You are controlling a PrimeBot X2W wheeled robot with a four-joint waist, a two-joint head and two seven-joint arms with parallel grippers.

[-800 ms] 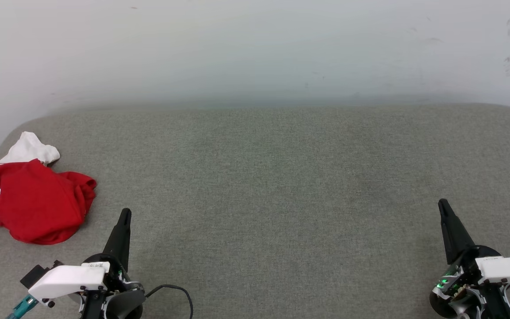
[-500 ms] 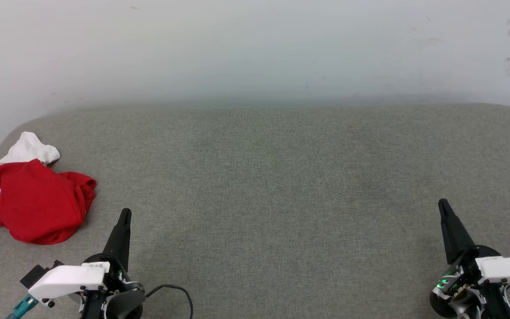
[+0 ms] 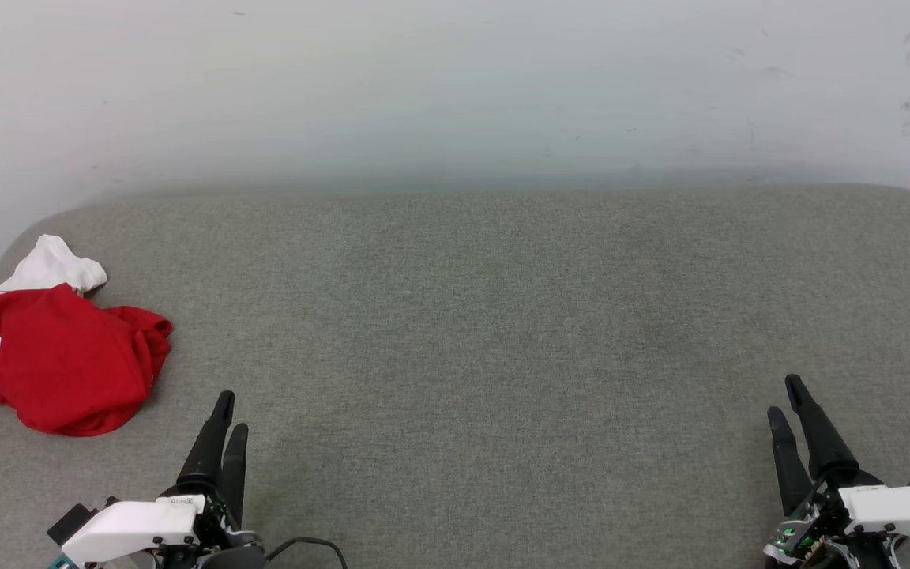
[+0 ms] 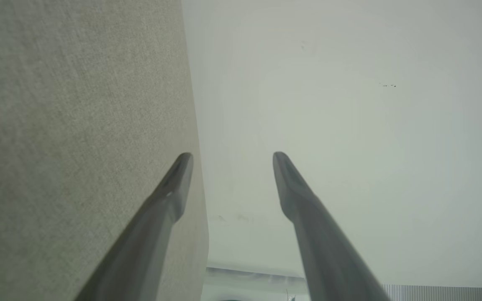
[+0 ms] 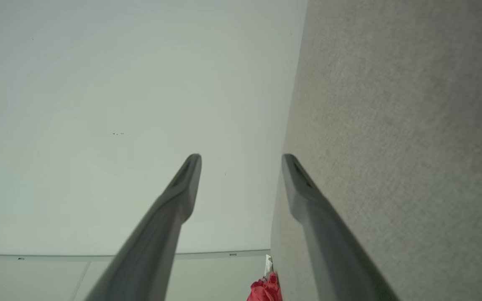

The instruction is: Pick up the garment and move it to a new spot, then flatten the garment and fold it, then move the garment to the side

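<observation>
The garment (image 3: 56, 356) lies crumpled at the far left of the grey padded surface (image 3: 502, 316), red with a white sleeve (image 3: 52, 266) sticking out at its back and part of the black lettering showing. A red scrap of the garment (image 5: 267, 289) shows at the bottom of the right wrist view. My left gripper (image 3: 231, 411) hovers at the lower left, to the right of the garment and apart from it, open and holding nothing. My right gripper (image 3: 785, 399) is at the lower right, open too. In the wrist views the left gripper (image 4: 228, 156) and right gripper (image 5: 241, 158) both hold their fingers spread.
A pale wall (image 3: 455, 87) rises behind the padded surface. A dark cable (image 3: 309, 545) loops by the left wrist. The rounded left back corner of the surface lies just beyond the garment.
Both grippers have drawn back toward the bottom of the head view and opened, so that both fingers of each now show. The garment has not moved.
</observation>
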